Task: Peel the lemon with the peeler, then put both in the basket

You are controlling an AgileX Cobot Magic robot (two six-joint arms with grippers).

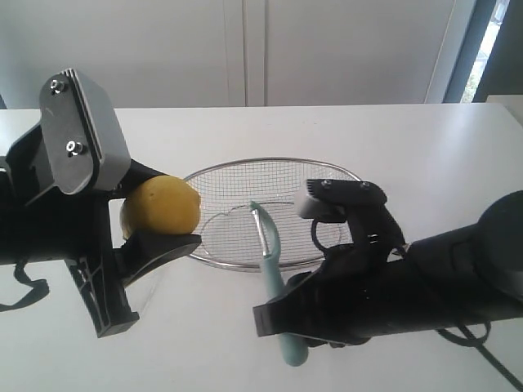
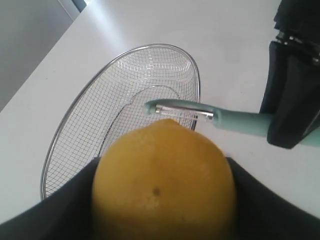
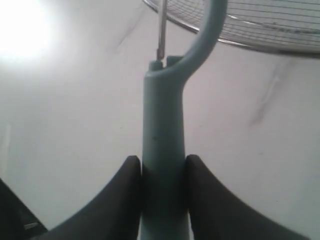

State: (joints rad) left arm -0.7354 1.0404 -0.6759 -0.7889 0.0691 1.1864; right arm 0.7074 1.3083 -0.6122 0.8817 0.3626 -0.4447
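White tabletop [image 1: 327,131] and pale cabinet doors frame a two-armed robot about to peel a lemon. At left of centre in the exterior view, the left gripper [image 1: 157,214] has its jaws closed around the lemon [image 2: 162,185], one finger above and one below, with the fruit lifted clear of the table. Its skin looks whole and unmarked in the left wrist view. At lower centre, the right gripper [image 3: 165,200] has its jaws pinched narrow on the thick handle of the pale teal peeler [image 1: 272,269]. The hooked head and thin blade point up toward the basket [image 1: 237,184]. The wire mesh basket sits empty on the table at centre, just behind both tools.

From the exterior view, a gap separates the blade from the fruit. The left wrist view shows the blade just past the lemon's far edge, and contact cannot be confirmed.

The step at hand appears to be bringing blade to skin. To do it well, the blade likely needs to lie flat against the curve of the exposed yellow side, between the two black fingers rather than over them. Light, even pressure along the curve should lift a strip. A hard push could spin the smooth, round fruit in its grip or twist the handle in the right jaws. Working above or beside the basket would shorten the drop-off afterwards.
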